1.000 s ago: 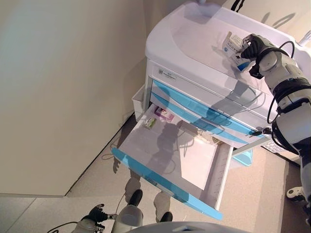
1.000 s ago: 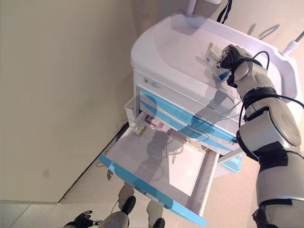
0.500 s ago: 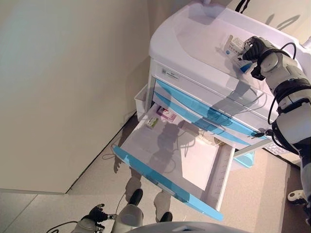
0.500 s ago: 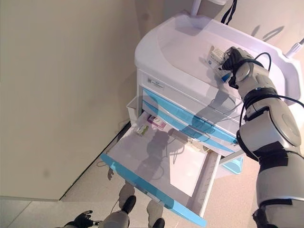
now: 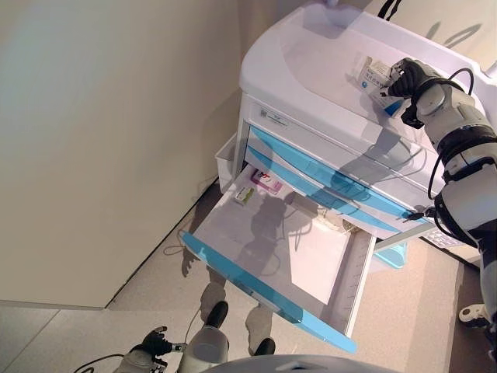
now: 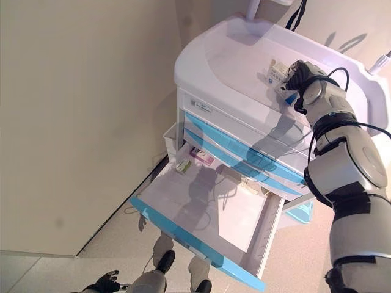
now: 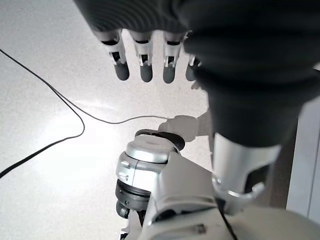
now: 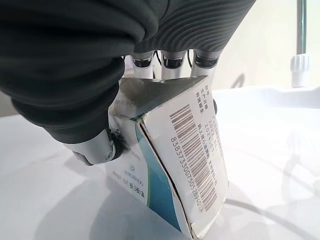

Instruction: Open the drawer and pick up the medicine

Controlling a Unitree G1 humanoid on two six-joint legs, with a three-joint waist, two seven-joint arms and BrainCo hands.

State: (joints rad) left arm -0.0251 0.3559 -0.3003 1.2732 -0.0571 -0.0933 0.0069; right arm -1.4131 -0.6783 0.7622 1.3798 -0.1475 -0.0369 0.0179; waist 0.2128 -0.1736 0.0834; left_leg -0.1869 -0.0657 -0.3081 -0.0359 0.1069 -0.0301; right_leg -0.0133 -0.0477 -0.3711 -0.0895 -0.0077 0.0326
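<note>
Medicine box (image 8: 175, 165) in right hand (image 5: 409, 75) on white cart top (image 5: 311, 62), beige wall (image 5: 101, 140) beside.

White cart (image 5: 311, 70) with light blue drawer fronts (image 5: 264, 287). White and blue medicine box (image 8: 170, 165) with black stripes. Pink and green small boxes (image 5: 256, 188).

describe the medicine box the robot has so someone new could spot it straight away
Find the white cart with blue drawer fronts and its lowest drawer pulled open. On the cart's top, near its middle, the right hand grips a white medicine box with a blue-green stripe and a barcode. The two small packs lie down in the drawer.
</note>
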